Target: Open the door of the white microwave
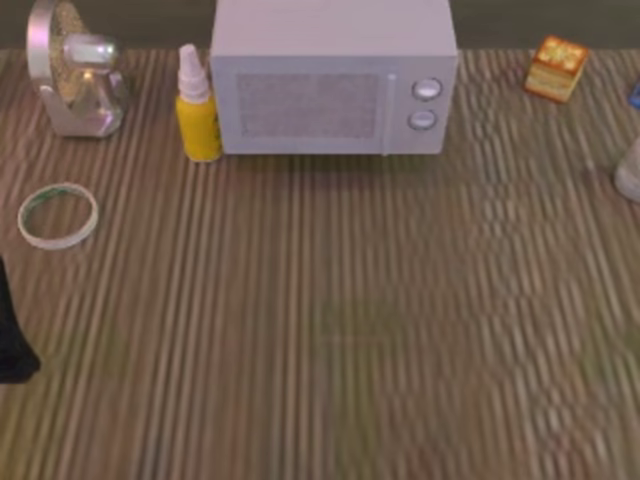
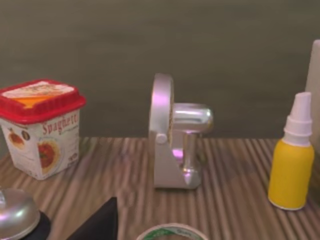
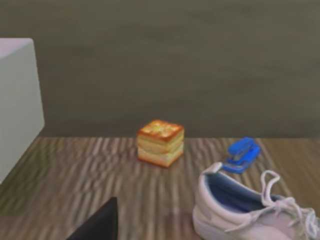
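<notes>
Currently the door (image 1: 310, 104) of the white microwave (image 1: 335, 75) sits shut, well away from both jaws; their state I cannot tell. Hook the slim handle (image 1: 389, 112) squarely, then pull along the hinge's arc.

The top view looks straight down on the table (image 1: 320, 350); both wrist views sit low, facing the back wall; the left shares the yellow bottle (image 2: 291, 170) with it, the right the white microwave (image 3: 15, 105).
</notes>
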